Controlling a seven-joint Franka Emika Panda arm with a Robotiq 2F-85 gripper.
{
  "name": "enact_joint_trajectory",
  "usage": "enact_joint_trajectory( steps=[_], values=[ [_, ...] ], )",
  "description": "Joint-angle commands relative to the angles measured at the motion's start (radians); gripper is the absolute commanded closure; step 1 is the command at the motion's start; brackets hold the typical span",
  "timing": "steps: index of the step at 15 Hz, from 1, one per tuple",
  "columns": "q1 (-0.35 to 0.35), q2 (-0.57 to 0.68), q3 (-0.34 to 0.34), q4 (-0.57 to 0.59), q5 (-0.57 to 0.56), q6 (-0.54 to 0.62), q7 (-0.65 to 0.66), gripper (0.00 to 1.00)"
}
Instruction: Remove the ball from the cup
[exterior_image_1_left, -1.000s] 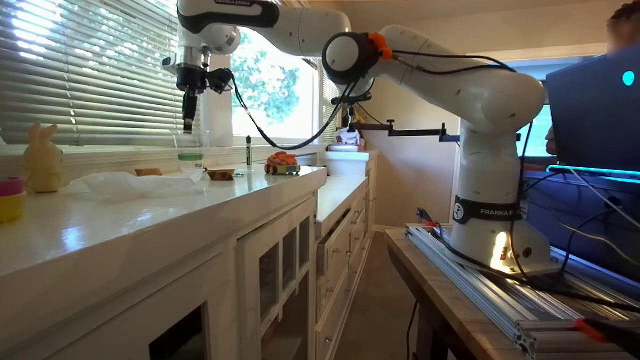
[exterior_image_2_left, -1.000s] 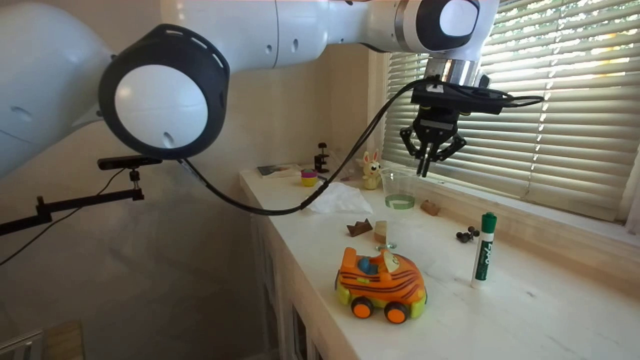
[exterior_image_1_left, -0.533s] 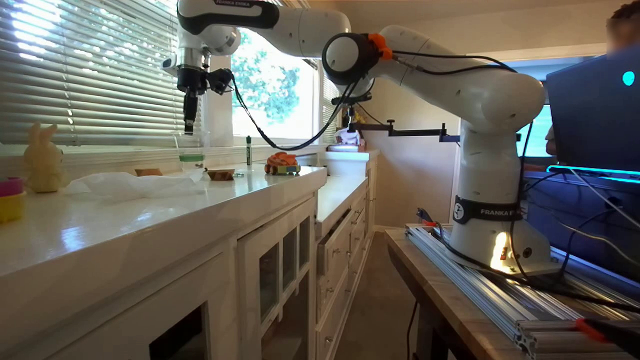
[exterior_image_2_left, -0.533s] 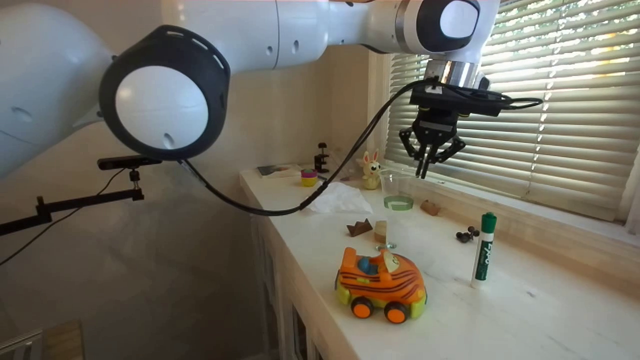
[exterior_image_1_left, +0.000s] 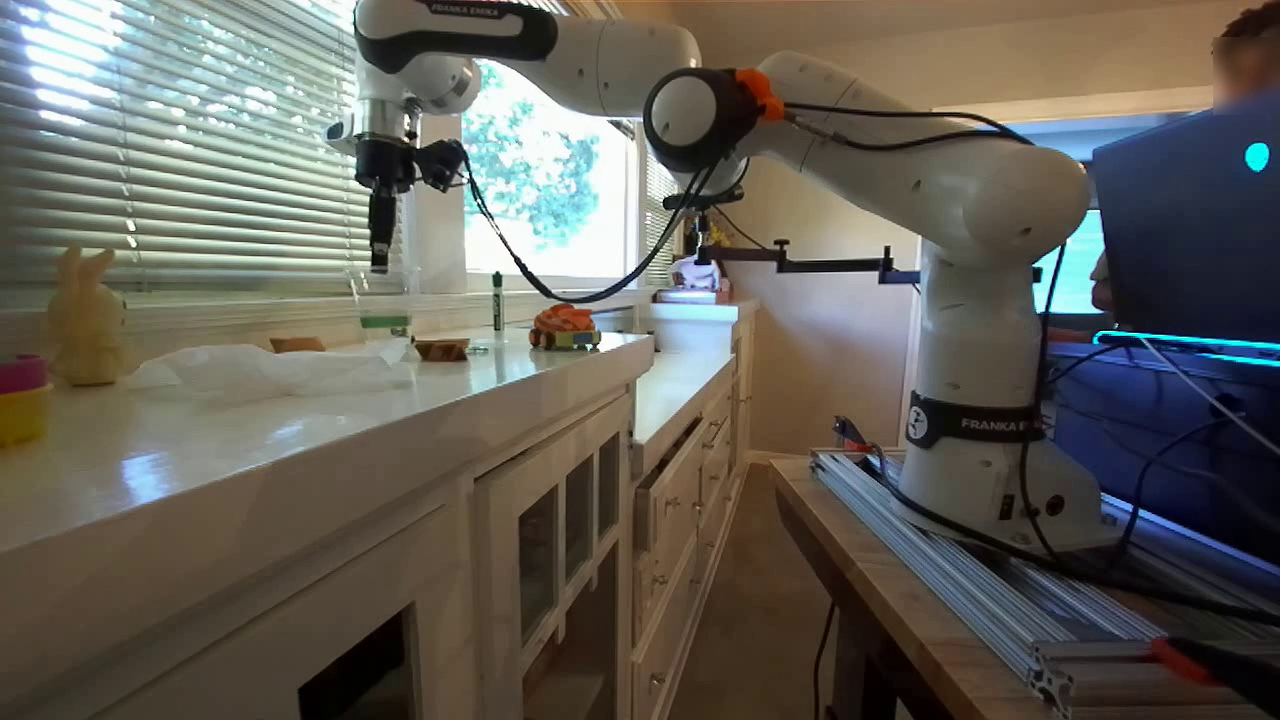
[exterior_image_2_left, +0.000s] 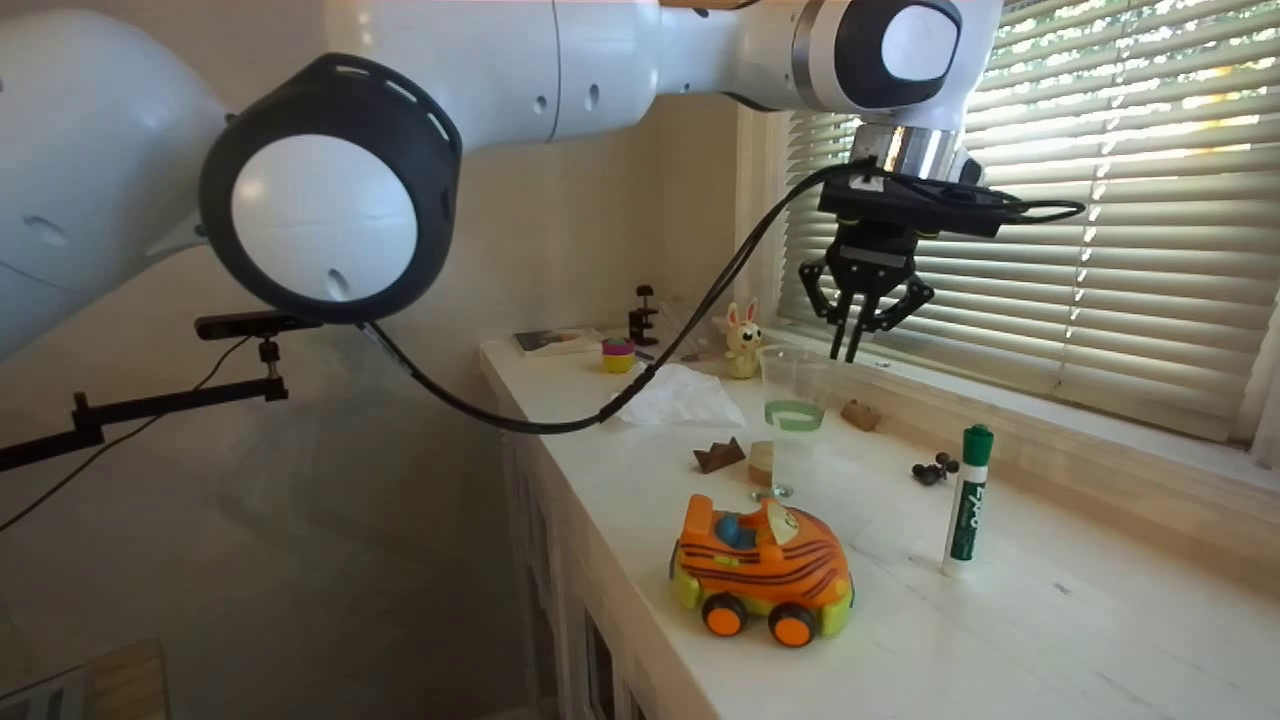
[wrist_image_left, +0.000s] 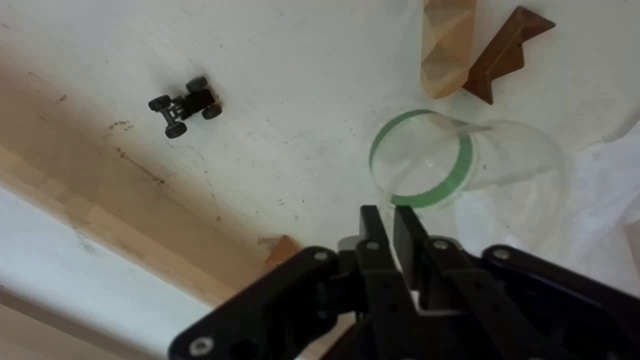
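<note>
The ball escapes my eye, in or out of the clear plastic cup with the green band (exterior_image_2_left: 796, 390). The next move likely turns on that cup: rim up, farther from the pale slatted blind (exterior_image_2_left: 1040, 280) than the black two-fingered gripper (wrist_image_left: 388, 212), whose narrowly parted jaws are astride or beside the rim, I can't tell which
</note>
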Motion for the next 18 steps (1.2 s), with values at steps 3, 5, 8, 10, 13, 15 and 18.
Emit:
enact_joint_trajectory(
  steps=[3,5,8,10,13,15,18],
  values=[
    [0.000,0.019,-0.004,0.038,0.010,-0.022,0.029,0.41],
    [0.001,0.017,-0.008,0.040,0.007,-0.019,0.035,0.27],
    [0.007,-0.011,-0.014,0.020,-0.002,0.002,0.041,0.07],
    [0.015,-0.034,-0.022,0.005,-0.013,0.019,0.035,0.00],
    [0.042,-0.064,-0.048,0.005,-0.043,0.034,0.034,0.00],
    [0.059,-0.088,-0.053,0.006,-0.055,0.041,-0.009,0.00],
    [0.046,-0.075,-0.041,-0.001,-0.027,0.035,0.014,0.00]
  ],
)
